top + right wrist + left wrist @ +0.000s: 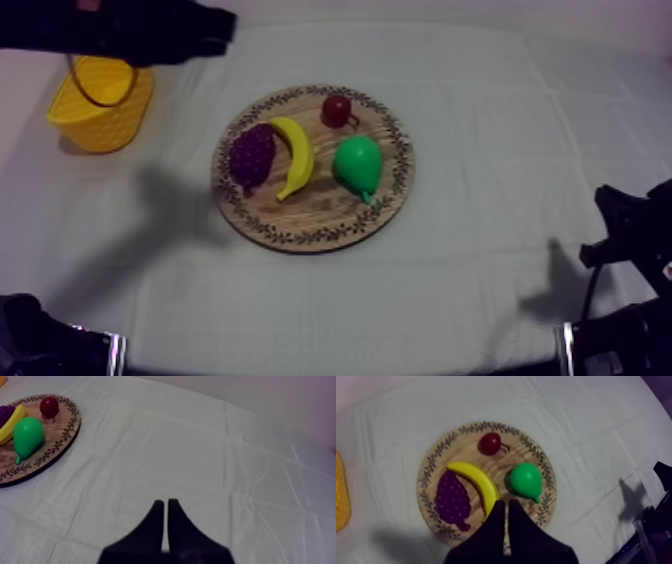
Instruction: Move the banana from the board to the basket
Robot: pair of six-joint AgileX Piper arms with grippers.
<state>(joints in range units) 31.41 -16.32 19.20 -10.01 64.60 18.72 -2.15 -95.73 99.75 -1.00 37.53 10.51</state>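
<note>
Top view: banana (294,155) lying on board (320,225) between grapes (251,157) and pear (358,165), long axis far-to-near, ends curling toward grapes; basket (100,120) partly hidden under left arm (120,30).
Left wrist view: left gripper (506,507) closed, empty, high above the table.
Right wrist view: right gripper (165,503) closed, empty; banana partly cut off by the left edge.

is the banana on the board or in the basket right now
On the board. The banana lies on it between the grapes and the pear; the basket stands apart from the board.
</note>
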